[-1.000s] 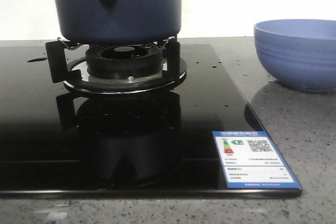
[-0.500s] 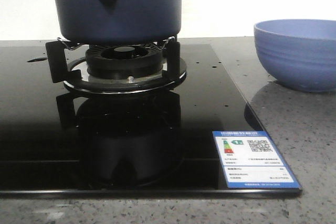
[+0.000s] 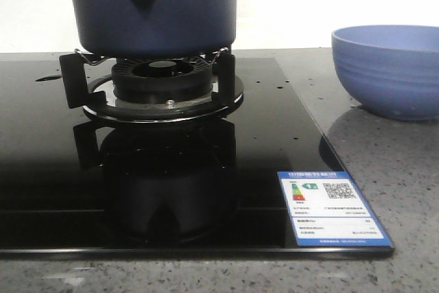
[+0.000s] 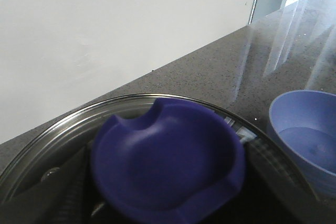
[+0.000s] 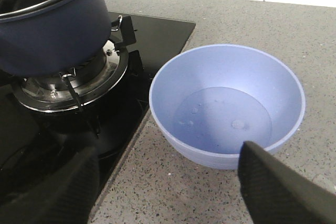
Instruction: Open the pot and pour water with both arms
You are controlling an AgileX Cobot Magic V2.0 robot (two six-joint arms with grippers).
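Observation:
The dark navy pot (image 3: 158, 5) stands on the gas burner (image 3: 161, 84); it also shows in the right wrist view (image 5: 52, 24). Its glass lid (image 4: 58, 145) with a steel rim lies on it. The lid's blue knob (image 4: 168, 156) sits between the dark fingers (image 4: 71, 198) of my left gripper (image 4: 168, 198), which hug its sides; I cannot tell whether they grip it. My right gripper (image 5: 168, 192) is open and empty above the counter, just in front of the light blue bowl (image 5: 228, 103). The bowl holds a little water.
The black glass hob (image 3: 171, 169) carries a blue-edged label (image 3: 333, 207) at its front right corner. The light blue bowl (image 3: 387, 70) stands on the speckled grey counter (image 3: 384, 183) to the right of the hob. A white wall runs behind.

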